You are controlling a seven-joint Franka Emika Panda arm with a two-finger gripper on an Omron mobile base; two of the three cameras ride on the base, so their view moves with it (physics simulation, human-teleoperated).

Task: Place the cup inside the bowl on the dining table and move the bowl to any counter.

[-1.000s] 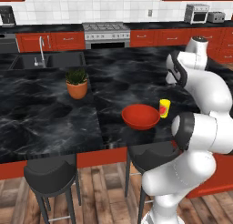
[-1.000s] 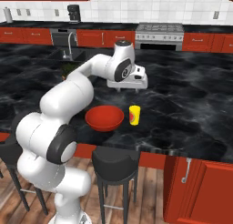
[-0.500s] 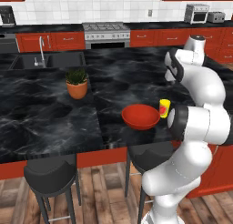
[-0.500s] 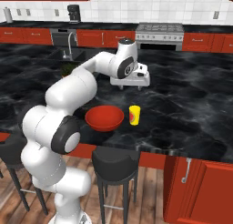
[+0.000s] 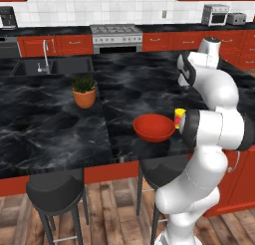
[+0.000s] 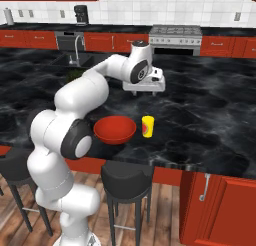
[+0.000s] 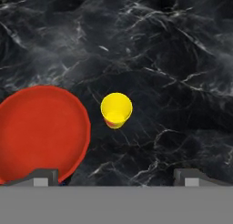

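The small yellow cup [image 6: 147,126] stands upright on the black marble dining table [image 6: 210,115], just right of the wide red bowl [image 6: 115,130] and a little apart from it. From above, the cup [image 7: 116,109] is empty and the bowl [image 7: 41,132] lies to its left. My gripper [image 6: 146,91] hangs open above the table, slightly behind and over the cup, with nothing between its fingers. In the left base view my forearm partly hides the cup [image 5: 178,117], beside the bowl [image 5: 154,127]. In the hand view the gripper [image 7: 120,177] points down at the cup.
An orange plant pot [image 5: 84,97] stands further left on the table, near the sink [image 5: 45,67]. Black stools [image 5: 55,194] [image 6: 127,177] stand along the table's near edge. The counter [image 5: 45,32] with a stove [image 5: 115,29] runs along the back wall.
The hand has drifted slightly to the right, closer to above the cup, and the elbow has swung a little. Cup and bowl have not moved; the jaws stay open.
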